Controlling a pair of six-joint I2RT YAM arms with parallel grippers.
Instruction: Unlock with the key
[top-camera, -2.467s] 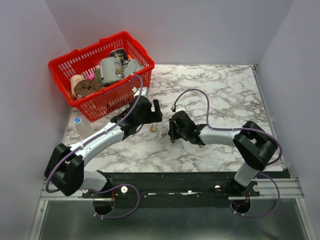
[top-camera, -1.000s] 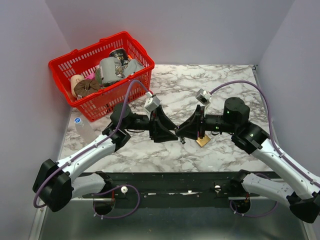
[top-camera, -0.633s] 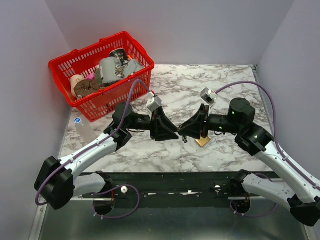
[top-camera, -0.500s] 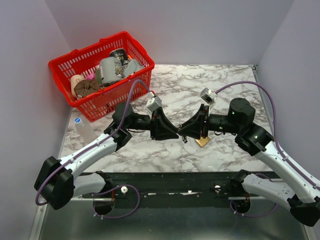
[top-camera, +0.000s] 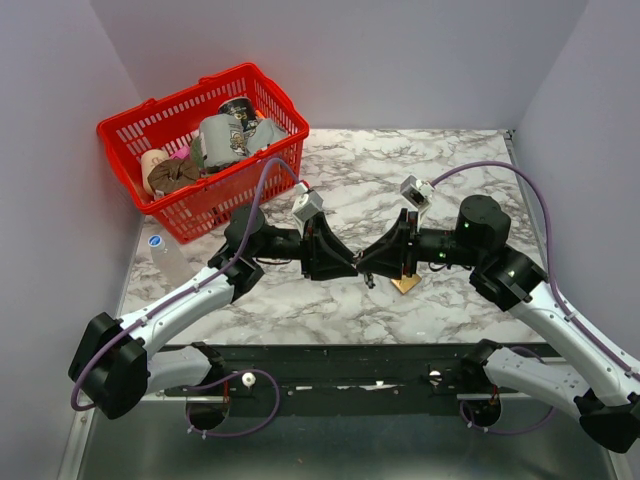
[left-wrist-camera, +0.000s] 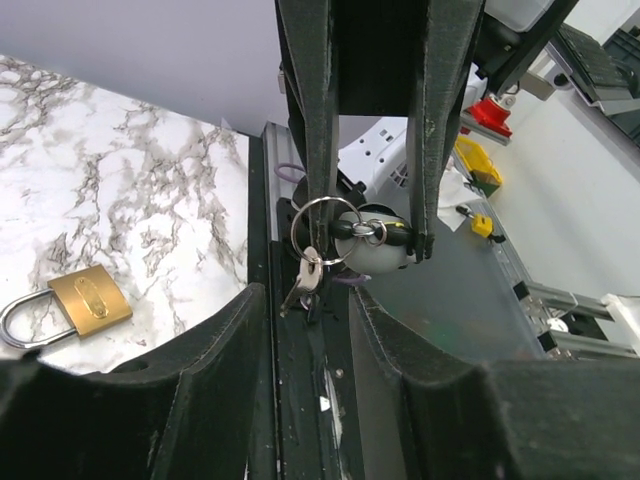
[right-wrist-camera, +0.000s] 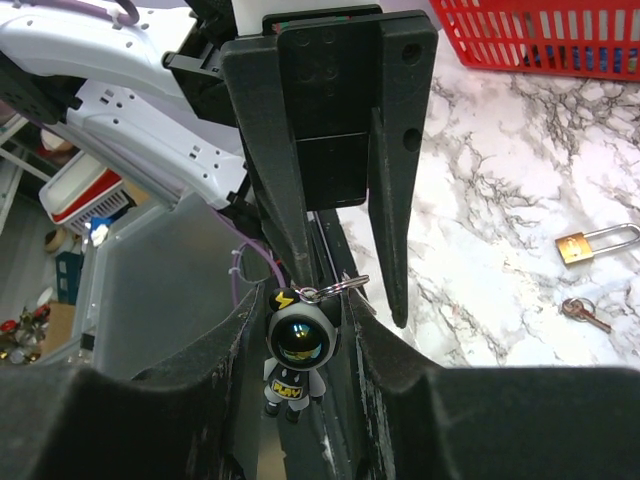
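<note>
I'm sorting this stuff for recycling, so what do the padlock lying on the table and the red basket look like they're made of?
The padlock: metal. The body is brass-coloured with a dull brushed sheen, and the shackle is bright silver, probably steel.
The red basket: most likely moulded plastic, judging by its uniform glossy red colour and open lattice walls.

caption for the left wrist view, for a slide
Key ring and round charm held in the right gripper, small keys dangling; brass padlock on the marble table.
</note>
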